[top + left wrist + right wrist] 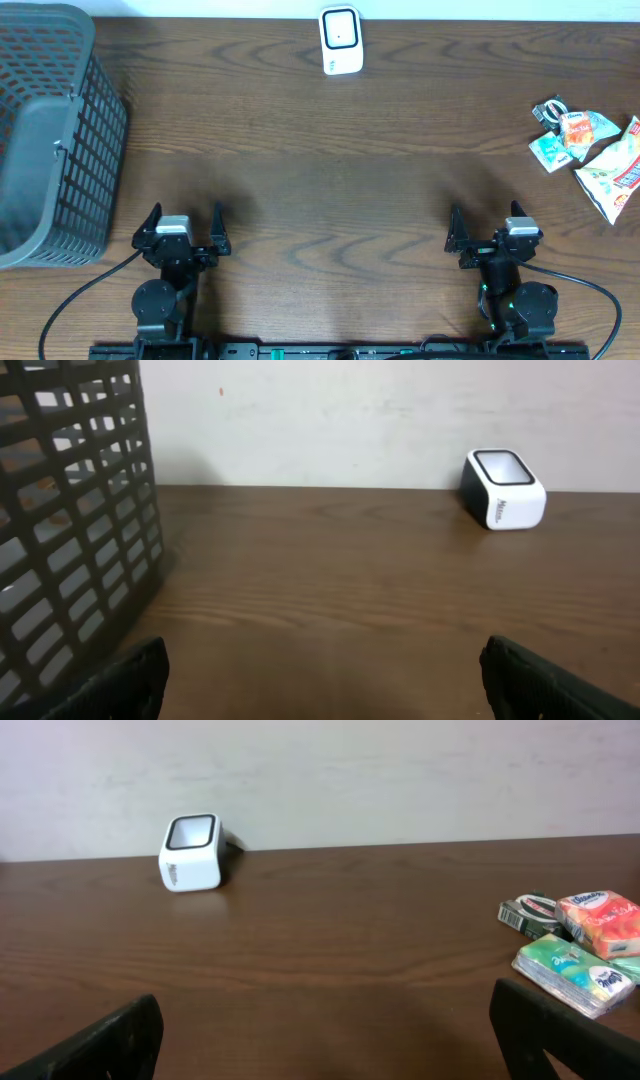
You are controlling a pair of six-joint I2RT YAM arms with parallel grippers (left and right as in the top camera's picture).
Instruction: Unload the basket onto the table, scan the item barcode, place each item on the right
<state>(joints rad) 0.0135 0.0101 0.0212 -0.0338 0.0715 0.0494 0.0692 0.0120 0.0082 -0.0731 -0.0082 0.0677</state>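
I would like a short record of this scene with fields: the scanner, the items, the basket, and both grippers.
scanner: white scanner at the far edge of the table, middle
items: small packets piled at the far right, untouched
basket: grey basket on the left side
left gripper: jaws open, holding nothing
right gripper: jaws open, holding nothing

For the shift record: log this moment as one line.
left gripper: open, empty | right gripper: open, empty | scanner: far edge | snack packets: right, untouched
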